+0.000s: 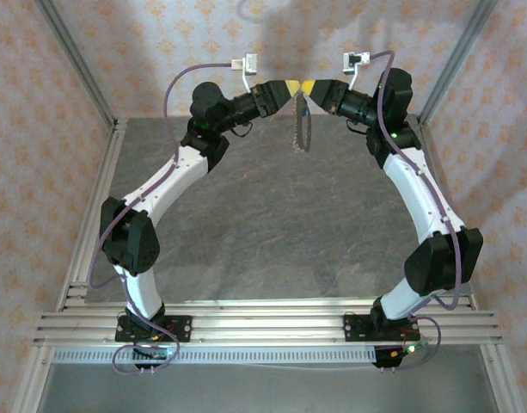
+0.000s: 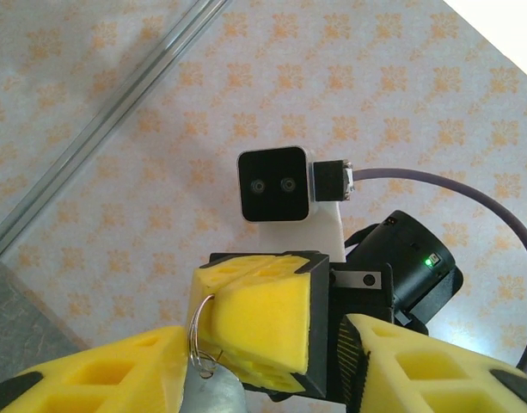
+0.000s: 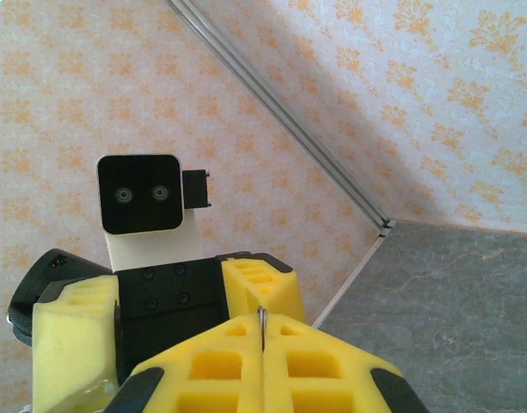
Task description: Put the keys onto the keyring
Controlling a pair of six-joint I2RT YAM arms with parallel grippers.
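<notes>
Two tools – right tool (image 3: pixel 261 331) clenched on keyring (image 1: pixel 299 129), seemingly wedged between parted fingers (image 2: pixel 100 379) of left tool (image 2: pixel 263 344)

Pale pink wallpaper (image 1: pixel 160 52) with orange floral motifs covers the walls. Aluminium posts (image 1: pixel 76 60) rise at the far corners of a grey marbled counter (image 1: pixel 280 224).

Both arms (image 1: pixel 164 185) have white links, black joints, purple cables (image 1: pixel 171 86) and yellow gripper fingers (image 3: pixel 323 370).
</notes>
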